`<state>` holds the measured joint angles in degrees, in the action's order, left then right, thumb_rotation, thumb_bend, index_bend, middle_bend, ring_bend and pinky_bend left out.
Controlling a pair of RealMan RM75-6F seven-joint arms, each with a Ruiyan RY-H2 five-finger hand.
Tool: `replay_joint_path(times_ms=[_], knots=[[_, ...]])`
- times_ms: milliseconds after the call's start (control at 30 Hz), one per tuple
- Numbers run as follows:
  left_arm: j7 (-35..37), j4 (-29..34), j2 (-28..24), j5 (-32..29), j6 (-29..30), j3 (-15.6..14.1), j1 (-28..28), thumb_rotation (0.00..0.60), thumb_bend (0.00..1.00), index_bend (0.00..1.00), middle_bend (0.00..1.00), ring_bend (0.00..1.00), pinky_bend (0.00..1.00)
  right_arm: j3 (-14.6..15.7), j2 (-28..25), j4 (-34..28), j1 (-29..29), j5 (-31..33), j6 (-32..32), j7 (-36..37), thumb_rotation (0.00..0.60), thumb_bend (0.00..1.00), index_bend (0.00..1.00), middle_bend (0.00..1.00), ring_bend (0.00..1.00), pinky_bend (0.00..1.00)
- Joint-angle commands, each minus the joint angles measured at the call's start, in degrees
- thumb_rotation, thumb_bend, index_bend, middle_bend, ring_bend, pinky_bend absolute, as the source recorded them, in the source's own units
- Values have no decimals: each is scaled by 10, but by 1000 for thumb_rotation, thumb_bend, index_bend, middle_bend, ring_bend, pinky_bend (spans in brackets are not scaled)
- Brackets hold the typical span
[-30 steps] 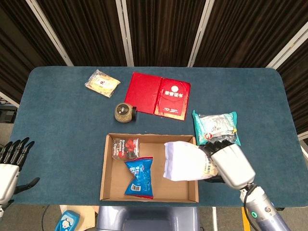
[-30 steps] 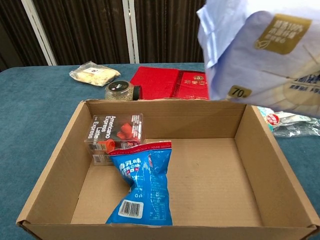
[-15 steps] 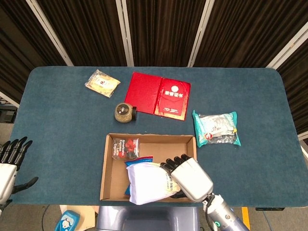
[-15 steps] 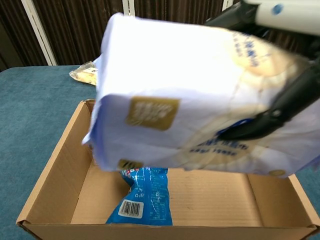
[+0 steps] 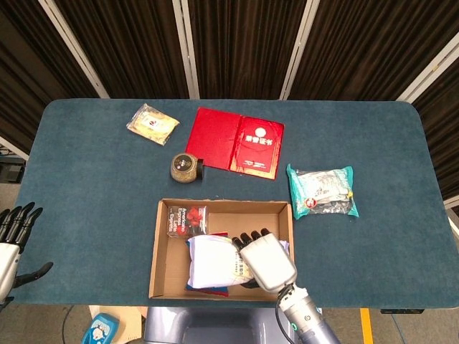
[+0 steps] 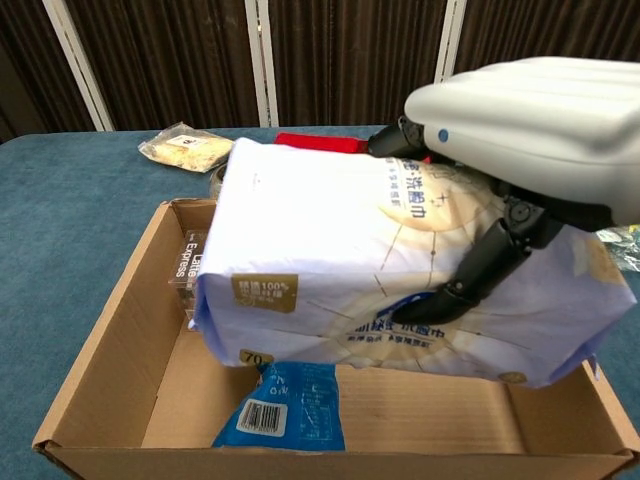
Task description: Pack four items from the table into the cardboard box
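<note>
My right hand (image 5: 263, 259) (image 6: 520, 150) grips a white tissue pack (image 5: 211, 261) (image 6: 380, 280) and holds it above the cardboard box (image 5: 161, 276) (image 6: 110, 330). The pack hangs over a blue snack bag (image 6: 283, 408), mostly covering it. A clear box of red capsules (image 5: 186, 219) (image 6: 195, 262) sits in the box's far left corner. On the table lie a yellowish snack packet (image 5: 152, 123) (image 6: 187, 146), a small round jar (image 5: 184, 167), a red booklet (image 5: 238, 141) and a teal wipes pack (image 5: 322, 190). My left hand (image 5: 13, 240) hovers open at the table's left front edge.
A blue object (image 5: 95, 332) lies on the floor below the table's front edge. Dark curtains hang behind the table.
My right hand has carried the tissue pack leftward and down, from above the box's right rim to above the box's middle, over the blue bag. The left hand stayed almost still.
</note>
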<state>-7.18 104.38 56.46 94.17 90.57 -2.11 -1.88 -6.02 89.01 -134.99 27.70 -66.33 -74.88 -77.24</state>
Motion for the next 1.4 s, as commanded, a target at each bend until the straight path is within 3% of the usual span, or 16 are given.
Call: replay_joint_path(times_ms=[33, 167, 367, 733, 1033, 1233, 1400], knots=[[0, 0, 1, 0, -2, 1, 0, 600, 22, 0, 0, 0, 0, 13, 10, 0, 6, 17, -14, -16, 600, 74, 280, 302, 341, 647], [-1, 0, 2, 0, -3, 1, 0, 600, 22, 0, 0, 0, 0, 25, 19, 0, 11, 18, -24, -22, 600, 54, 198, 229, 272, 603], [-1, -1, 2, 0, -3, 2, 1, 600, 21, 0, 0, 0, 0, 40, 25, 0, 14, 3, -41, -31, 600, 41, 156, 160, 221, 554], [1, -2, 2, 0, -5, 5, 1, 600, 22, 0, 0, 0, 0, 27, 14, 0, 25, -15, -66, -35, 600, 11, 56, 39, 85, 397], [3, 0, 1, 2, -4, 6, 3, 600, 22, 0, 0, 0, 0, 15, 0, 0, 34, -31, -76, -35, 600, 9, 28, 18, 77, 380], [4, -1, 1, 2, -3, 7, 4, 600, 21, 0, 0, 0, 0, -8, -25, 0, 42, -39, -84, -37, 600, 10, 28, 14, 67, 322], [6, -1, 0, 0, -3, 8, 4, 600, 22, 0, 0, 0, 0, -48, -83, 0, 50, -15, -83, -16, 600, 10, 28, 12, 62, 292]])
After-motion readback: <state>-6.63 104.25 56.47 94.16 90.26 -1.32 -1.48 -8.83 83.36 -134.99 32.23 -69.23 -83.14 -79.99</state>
